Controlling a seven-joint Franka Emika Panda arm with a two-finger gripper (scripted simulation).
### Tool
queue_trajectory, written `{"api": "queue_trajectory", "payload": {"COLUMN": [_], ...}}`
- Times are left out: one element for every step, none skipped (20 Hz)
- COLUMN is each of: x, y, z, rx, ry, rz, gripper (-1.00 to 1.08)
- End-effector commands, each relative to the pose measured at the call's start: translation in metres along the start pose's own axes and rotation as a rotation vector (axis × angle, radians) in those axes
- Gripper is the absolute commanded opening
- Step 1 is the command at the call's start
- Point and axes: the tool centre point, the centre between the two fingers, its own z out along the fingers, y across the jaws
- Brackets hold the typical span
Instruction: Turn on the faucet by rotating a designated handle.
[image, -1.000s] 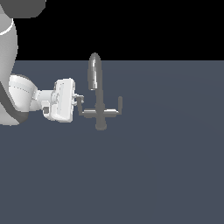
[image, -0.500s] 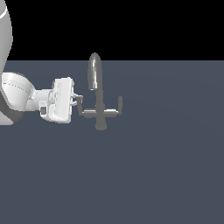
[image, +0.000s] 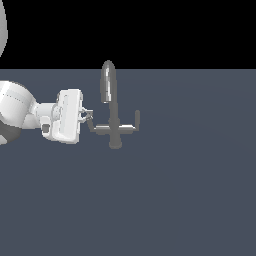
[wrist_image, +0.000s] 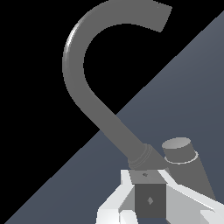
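Handle (image: 90, 122): short grey lever at the crossbar's end toward the exterior view's left, left of centre in that frame, standing roughly upright with a slight lean.
Faucet (image: 114, 120): arched spout rises above the crossbar; a twin lever (image: 137, 118) stands at the far end, toward the exterior view's right.
Gripper (image: 86, 116): reaching in level from the exterior view's left, its tips right at the near handle (the twin lies well beyond the post).
Key relation: handle's long axis runs about vertical, across the gripper's horizontal approach.
Grasp: fingers (wrist_image: 113, 205) look narrowly parted around a dark block in the wrist view; whether they clamp the handle cannot be told.
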Motion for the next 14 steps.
{"api": "queue_trajectory", "payload": {"x": [0.008,0.003,0.004,0.005,0.007,0.008,0.010,0.011,0.013,0.014,0.016,0.017,0.019,0.020], "y": [-0.002,0.000,0.002,0.005,0.008,0.011,0.013,0.016,0.019,0.022,0.025,0.028,0.031,0.034], "z": [0.000,0.000,0.000,0.000,0.000,0.000,0.000,0.000,0.000,0.000,0.000,0.000,0.000,0.000], "rx": [-0.003,-0.001,-0.001,-0.001,-0.001,-0.001,-0.001,-0.001,-0.002,-0.002,-0.002,-0.002,-0.002,-0.002], "ry": [0.007,0.003,0.003,0.003,0.003,0.003,0.004,0.004,0.004,0.004,0.004,0.005,0.005,0.005], "rz": [0.004,0.002,0.002,0.002,0.002,0.002,0.002,0.002,0.003,0.003,0.003,0.003,0.003,0.003], "gripper": [-1.00,-1.00,-1.00,-1.00,-1.00,-1.00,-1.00,-1.00,-1.00,-1.00,-1.00,-1.00,-1.00,-1.00]}}
